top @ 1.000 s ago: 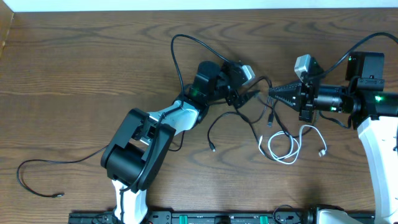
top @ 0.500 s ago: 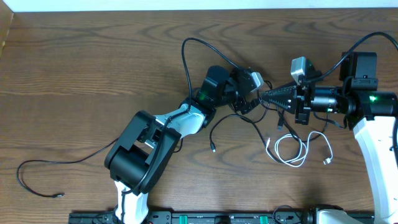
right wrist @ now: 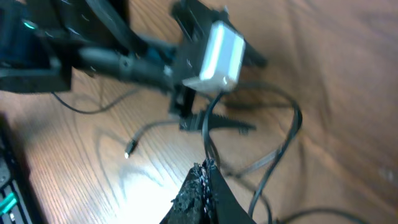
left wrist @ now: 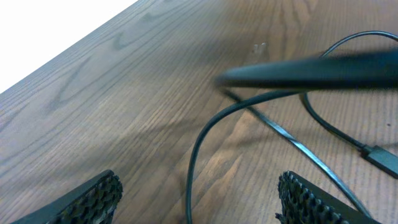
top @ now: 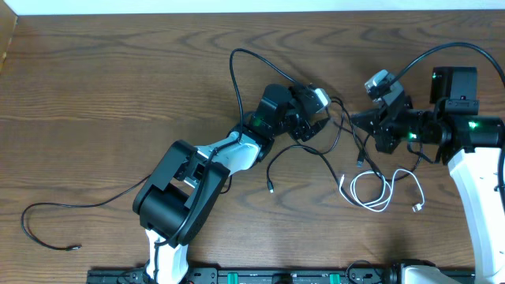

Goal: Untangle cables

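Several thin black cables lie tangled between my two grippers, and one long loop arcs off to the far left. A short white cable is coiled to the front right. My left gripper is open and low over the table. In the left wrist view a black cable runs between its pads without touching them. My right gripper faces it, shut on a black cable pinched at the tips.
Another black cable lies alone at the front left of the wooden table. A loose black plug end lies in front of the left arm. The right gripper's finger crosses the left wrist view. A black rail runs along the front edge.
The left gripper barely moved. The right gripper first closed in on it, then drew back right and tilted, keeping its cable. The white cable shifted slightly right.
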Available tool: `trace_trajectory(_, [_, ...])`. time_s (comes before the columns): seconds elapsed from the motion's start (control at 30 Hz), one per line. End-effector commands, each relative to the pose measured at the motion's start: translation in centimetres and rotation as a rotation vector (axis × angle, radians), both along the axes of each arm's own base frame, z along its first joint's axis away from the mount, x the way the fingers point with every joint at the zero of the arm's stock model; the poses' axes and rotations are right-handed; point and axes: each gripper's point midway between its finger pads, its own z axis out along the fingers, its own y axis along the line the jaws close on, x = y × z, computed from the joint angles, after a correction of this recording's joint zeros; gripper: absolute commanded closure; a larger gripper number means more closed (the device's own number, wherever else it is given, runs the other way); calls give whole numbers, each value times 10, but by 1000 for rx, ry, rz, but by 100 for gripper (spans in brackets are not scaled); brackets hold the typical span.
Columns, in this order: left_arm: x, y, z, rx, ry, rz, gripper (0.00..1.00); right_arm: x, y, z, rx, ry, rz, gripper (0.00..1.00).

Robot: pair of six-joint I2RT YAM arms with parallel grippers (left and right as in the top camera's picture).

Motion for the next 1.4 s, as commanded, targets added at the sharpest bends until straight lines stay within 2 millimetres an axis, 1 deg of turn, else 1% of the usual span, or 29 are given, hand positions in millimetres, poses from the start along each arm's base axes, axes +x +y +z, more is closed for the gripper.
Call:
trace_trajectory(0.0, [4,4,-10,23,1,26,20,-8,-3,-8,-87,10,7,98])
trace_trajectory(0.03, [5,4,-9,23,1,26,20,-11,-2,-10,-102,17,15,95])
trace_trajectory(0.07, [5,4,-9,22,0,26,20,-11,-2,-13,-119,25,17,89])
trace_trajectory(0.1, [5,4,-9,21,-1,26,20,-11,-2,-17,-146,27,15,67])
trace_trajectory(0.13, [5,4,-9,21,-1,26,20,-10,-3,-19,-166,27,13,57])
trace_trajectory(0.17, [5,4,-9,22,-1,26,20,-7,-5,-24,-205,26,7,53])
trace_trajectory(0.2, [5,4,-9,22,0,26,20,-6,-6,-26,-220,24,3,53])
trace_trajectory(0.27, [5,4,-9,22,0,26,20,2,-8,-34,-265,20,-4,44])
trace_trajectory(0.3, [5,4,-9,22,0,26,20,5,-9,-37,-278,21,-8,42])
trace_trajectory(0.33, [5,4,-9,22,0,26,20,10,-11,-43,-299,23,-15,42])
trace_trajectory(0.43, [4,5,-11,27,7,27,21,23,-19,-61,-352,46,-42,42])
trace_trajectory(0.47, [4,7,-14,35,18,30,21,29,-23,-71,-373,63,-56,42])
trace_trajectory(0.6, [5,18,-24,62,59,48,22,39,-24,-96,-389,108,-52,43])
trace_trajectory(0.7, [10,28,-29,76,80,68,25,45,-23,-115,-393,140,-47,45])
trace_trajectory(0.77, [12,33,-31,81,90,78,25,46,-23,-122,-395,155,-44,53])
trace_trajectory(0.83, [14,36,-32,83,94,85,25,47,-23,-127,-394,170,-46,67])
trace_trajectory(0.87, [14,37,-33,85,97,88,25,47,-23,-128,-393,175,-50,75])
trace_trajectory(0.93, [14,38,-33,85,97,89,26,47,-23,-128,-394,175,-50,99])
trace_trajectory(1.03, [14,38,-33,85,97,89,26,47,-23,-125,-384,175,-70,99])
trace_trajectory(1.13, [14,38,-33,85,98,89,26,49,-23,-108,-373,133,-89,99])
trace_trajectory(1.17, [14,38,-33,85,98,89,26,51,-23,-90,-363,86,-104,99])
trace_trajectory(1.2, [14,38,-33,86,100,89,26,52,-23,-81,-359,59,-110,99])
trace_trajectory(1.23, [14,38,-34,89,104,89,26,54,-25,-62,-361,2,-127,99])
trace_trajectory(1.3, [12,40,-38,98,118,89,27,55,-33,-29,-380,-102,-180,99])
trace_trajectory(1.37, [10,41,-40,106,129,89,28,51,-42,2,-403,-199,-231,99])
